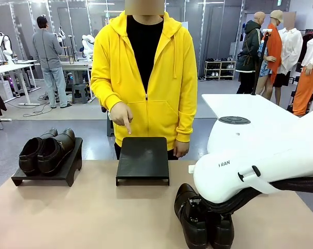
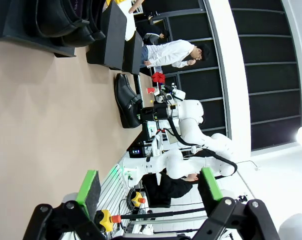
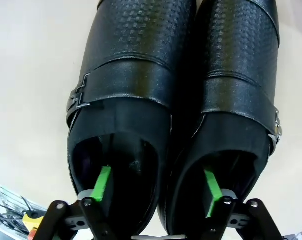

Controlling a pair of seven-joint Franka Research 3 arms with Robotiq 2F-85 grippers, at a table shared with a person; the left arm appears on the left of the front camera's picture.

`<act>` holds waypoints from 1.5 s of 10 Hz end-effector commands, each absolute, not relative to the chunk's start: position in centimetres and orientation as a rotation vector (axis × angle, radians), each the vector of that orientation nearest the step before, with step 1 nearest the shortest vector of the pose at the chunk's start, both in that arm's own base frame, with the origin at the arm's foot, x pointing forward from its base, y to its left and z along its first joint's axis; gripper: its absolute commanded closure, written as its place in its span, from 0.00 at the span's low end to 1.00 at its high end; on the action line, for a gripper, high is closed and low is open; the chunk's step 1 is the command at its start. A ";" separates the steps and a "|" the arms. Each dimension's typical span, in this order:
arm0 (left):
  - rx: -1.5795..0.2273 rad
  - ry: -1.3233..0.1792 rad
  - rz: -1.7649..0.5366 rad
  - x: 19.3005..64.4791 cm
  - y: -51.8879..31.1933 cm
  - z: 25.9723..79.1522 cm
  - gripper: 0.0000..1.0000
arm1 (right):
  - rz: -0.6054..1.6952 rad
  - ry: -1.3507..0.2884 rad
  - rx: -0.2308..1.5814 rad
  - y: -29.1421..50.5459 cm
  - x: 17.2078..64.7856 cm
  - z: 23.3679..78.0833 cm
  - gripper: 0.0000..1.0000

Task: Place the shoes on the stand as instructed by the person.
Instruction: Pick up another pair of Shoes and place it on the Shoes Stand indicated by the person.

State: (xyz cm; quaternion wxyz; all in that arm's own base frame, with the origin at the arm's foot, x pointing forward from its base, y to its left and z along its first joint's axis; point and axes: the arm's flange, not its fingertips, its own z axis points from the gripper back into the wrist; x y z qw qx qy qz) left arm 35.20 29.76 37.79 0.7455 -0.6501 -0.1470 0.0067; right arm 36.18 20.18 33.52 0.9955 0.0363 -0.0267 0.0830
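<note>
The right gripper (image 3: 157,176) is spread wide, a finger inside each of the shoes (image 1: 195,218) at five o'clock on the table (image 1: 84,218). It should pinch both inner walls squarely before lifting to the empty stand (image 1: 143,155) at eleven o'clock, where the person's hand (image 1: 120,115) points.

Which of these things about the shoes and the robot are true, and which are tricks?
1. The person's hand points at the middle stand, which has no shoes on it. True.
2. The left stand is bare. False: a pair of shoes sits on it.
3. The right gripper has one finger inside each shoe of the pair on the table. True.
4. The left gripper holds a shoe. False: it is open, with nothing between its fingers.
</note>
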 end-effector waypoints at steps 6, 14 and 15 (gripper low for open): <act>-1.419 -0.320 0.014 34.9 29.5 38.0 0.00 | 0.108 -0.089 0.020 18.6 33.6 33.1 1.00; -1.419 -0.320 0.014 34.9 29.5 38.0 0.00 | 0.130 -0.079 0.039 20.0 36.2 34.4 1.00; -1.419 -0.320 0.014 34.9 29.5 38.0 0.00 | 0.130 -0.079 0.039 20.0 36.2 34.4 1.00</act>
